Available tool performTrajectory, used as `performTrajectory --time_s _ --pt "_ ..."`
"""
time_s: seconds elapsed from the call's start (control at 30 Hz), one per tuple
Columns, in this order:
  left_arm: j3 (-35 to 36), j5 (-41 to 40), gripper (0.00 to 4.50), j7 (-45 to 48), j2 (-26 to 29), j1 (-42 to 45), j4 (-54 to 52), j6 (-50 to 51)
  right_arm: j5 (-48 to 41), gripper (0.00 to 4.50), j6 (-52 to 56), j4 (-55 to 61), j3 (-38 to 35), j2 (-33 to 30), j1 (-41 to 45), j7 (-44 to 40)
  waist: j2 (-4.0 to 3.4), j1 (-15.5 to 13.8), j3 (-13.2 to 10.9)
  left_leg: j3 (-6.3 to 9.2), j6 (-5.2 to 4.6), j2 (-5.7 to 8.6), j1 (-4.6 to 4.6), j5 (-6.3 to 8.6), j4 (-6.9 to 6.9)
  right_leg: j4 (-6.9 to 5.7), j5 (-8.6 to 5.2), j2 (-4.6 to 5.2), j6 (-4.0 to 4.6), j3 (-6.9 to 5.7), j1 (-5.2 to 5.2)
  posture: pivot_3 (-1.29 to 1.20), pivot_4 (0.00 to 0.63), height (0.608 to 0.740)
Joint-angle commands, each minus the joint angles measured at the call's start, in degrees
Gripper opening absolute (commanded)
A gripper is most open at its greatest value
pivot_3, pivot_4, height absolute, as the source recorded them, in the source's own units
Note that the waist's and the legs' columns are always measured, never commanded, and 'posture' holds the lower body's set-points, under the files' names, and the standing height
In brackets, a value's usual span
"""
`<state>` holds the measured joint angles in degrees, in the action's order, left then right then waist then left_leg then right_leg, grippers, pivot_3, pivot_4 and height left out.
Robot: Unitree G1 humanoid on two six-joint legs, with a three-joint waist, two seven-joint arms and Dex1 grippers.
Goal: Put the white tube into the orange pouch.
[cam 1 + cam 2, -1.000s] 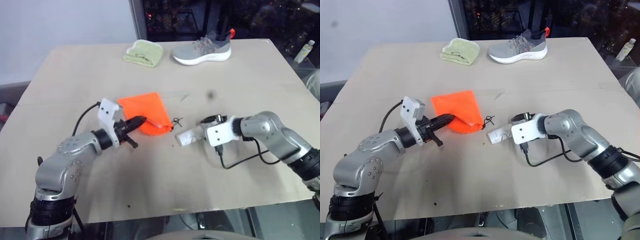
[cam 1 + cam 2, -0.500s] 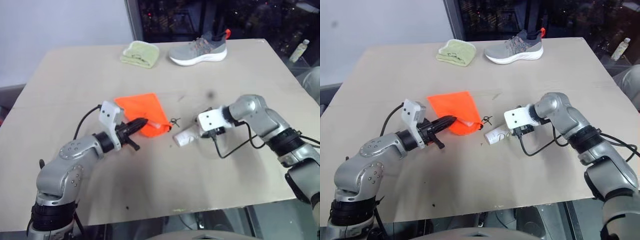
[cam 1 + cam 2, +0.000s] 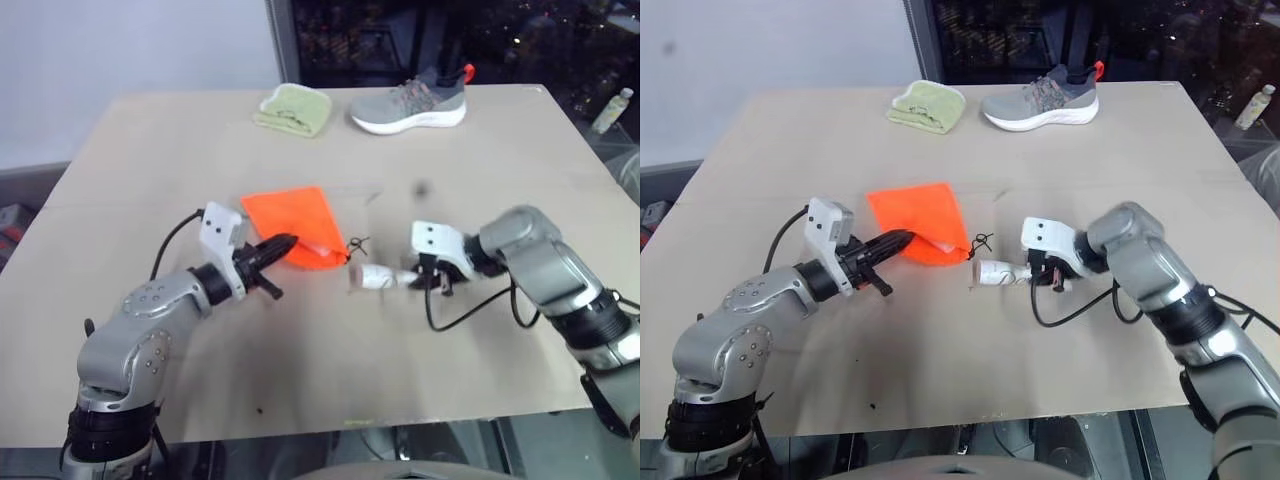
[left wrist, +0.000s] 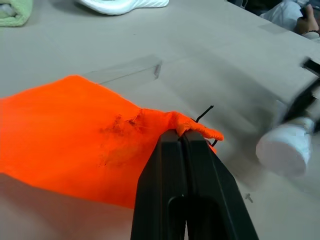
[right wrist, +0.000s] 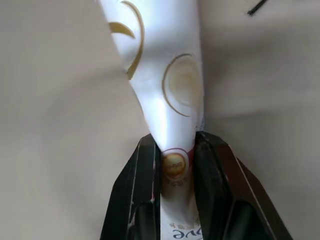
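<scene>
The orange pouch (image 3: 295, 222) lies flat on the table, its mouth toward the black cord (image 3: 357, 245). My left gripper (image 3: 285, 242) is shut on the pouch's near rim, and the left wrist view shows the fabric pinched between the fingertips (image 4: 172, 142). The white tube (image 3: 375, 277) sits just right of the pouch's mouth, cap end toward it and low over the table. My right gripper (image 3: 425, 277) is shut on its crimped end. In the right wrist view the tube (image 5: 160, 75) rises from between the two fingers (image 5: 145, 165).
A grey shoe (image 3: 410, 102) and a folded light-green cloth (image 3: 293, 108) rest at the table's far edge. A small pale bottle (image 3: 612, 108) stands beyond the far right corner. Bare tabletop (image 3: 330, 350) stretches in front of both arms.
My right wrist has rolled over, the hand has drawn back a little, and its fingers have closed in on the tube's end. The left gripper has stayed on the pouch. The camera view has shifted.
</scene>
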<state>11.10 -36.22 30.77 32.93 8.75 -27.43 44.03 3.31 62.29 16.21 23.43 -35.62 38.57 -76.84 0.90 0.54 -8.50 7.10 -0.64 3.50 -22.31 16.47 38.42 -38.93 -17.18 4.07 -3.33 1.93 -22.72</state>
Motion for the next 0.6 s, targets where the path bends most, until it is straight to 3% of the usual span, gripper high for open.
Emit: performTrajectory --time_s 0.03,0.13,0.3,0.47,0.6 --pt "1.61 -2.16 0.00 -0.51 -0.72 1.69 -0.99 -0.11 -9.31 0.90 26.77 11.79 -11.15 7.07 1.40 4.21 -0.02 0.36 -0.01 -0.01 0.00 0.00 -0.13 0.00 0.02 -0.04 0.01 -0.01 0.01 0.04 -0.13 0.00 0.150 0.740" --pt "2.87 -5.18 0.00 -0.11 -0.76 3.77 0.57 2.07 -19.66 0.90 30.21 11.13 -16.64 14.84 2.82 11.00 -0.03 0.43 -0.01 -0.04 0.01 0.00 -0.24 -0.01 0.04 -0.16 0.01 -0.04 0.01 0.08 -0.34 0.00 0.150 0.740" --pt "4.13 -9.85 0.00 2.67 1.50 6.31 2.91 5.39 -32.78 0.90 30.21 -0.09 -16.85 24.03 7.55 30.31 -0.04 0.85 -0.02 -0.12 0.01 0.06 -0.25 -0.01 0.03 -0.23 0.01 -0.02 0.01 0.01 -0.44 0.00 0.150 0.740" --pt "5.71 -13.29 0.00 5.70 4.68 7.84 5.40 7.75 -41.25 0.90 30.21 -8.73 -14.34 25.36 9.32 44.21 -0.04 1.49 -0.03 -0.08 0.01 0.14 -0.27 -0.02 0.03 -0.19 0.01 0.04 0.01 -0.10 -0.49 0.00 0.150 0.740" --pt "4.77 -11.62 0.00 8.81 7.67 7.54 6.75 6.30 -49.54 0.90 30.21 -10.93 -14.04 21.55 9.34 50.99 -0.06 1.97 -0.04 -0.08 0.00 0.16 -0.29 -0.02 0.00 -0.17 0.01 0.06 0.01 -0.07 -0.49 0.00 0.150 0.740"
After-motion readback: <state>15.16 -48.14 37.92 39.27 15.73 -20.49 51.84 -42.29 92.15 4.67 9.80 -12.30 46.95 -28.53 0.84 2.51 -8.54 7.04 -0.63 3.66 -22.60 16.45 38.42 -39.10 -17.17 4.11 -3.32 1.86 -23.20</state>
